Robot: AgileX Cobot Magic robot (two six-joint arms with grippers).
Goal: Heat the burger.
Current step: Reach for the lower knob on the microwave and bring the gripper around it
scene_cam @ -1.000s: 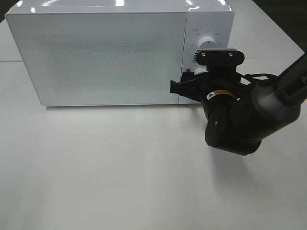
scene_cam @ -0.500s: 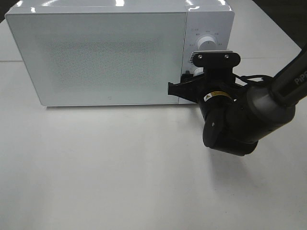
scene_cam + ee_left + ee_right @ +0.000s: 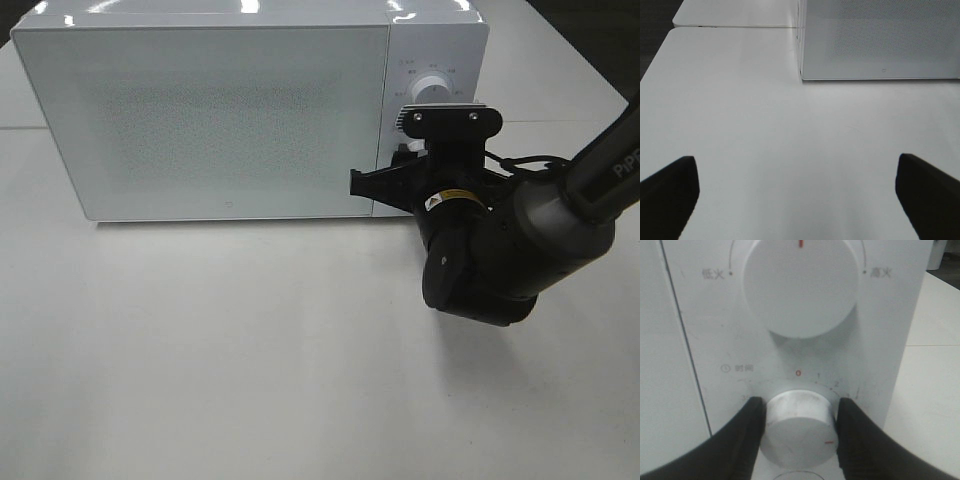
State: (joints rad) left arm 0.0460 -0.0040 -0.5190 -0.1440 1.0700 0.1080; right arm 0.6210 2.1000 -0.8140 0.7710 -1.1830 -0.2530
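White plastic and metal fill most of what I see: a large white box-shaped microwave oven [image 3: 200, 110] stands at the far side of the pale white table [image 3: 250, 350], with its door closed. The burger does not show in any view (I cannot tell whether it is behind the door).

The right gripper [image 3: 799, 415] is at the control panel on the right end of the oven. Its two black fingers [image 3: 742, 435] press on both sides of the lower white round dial [image 3: 799, 432], so the jaws are narrow and clamped on it. The small red mark on this dial points to the lower right, away from the printed 0 above it. The upper white round dial [image 3: 800, 285] is free, and its red mark points straight up.

The left gripper [image 3: 799, 200] hangs over the bare table, well apart from the oven's left corner [image 3: 802, 75]. Its dark fingertips [image 3: 667, 195] stand wide and hold nothing.
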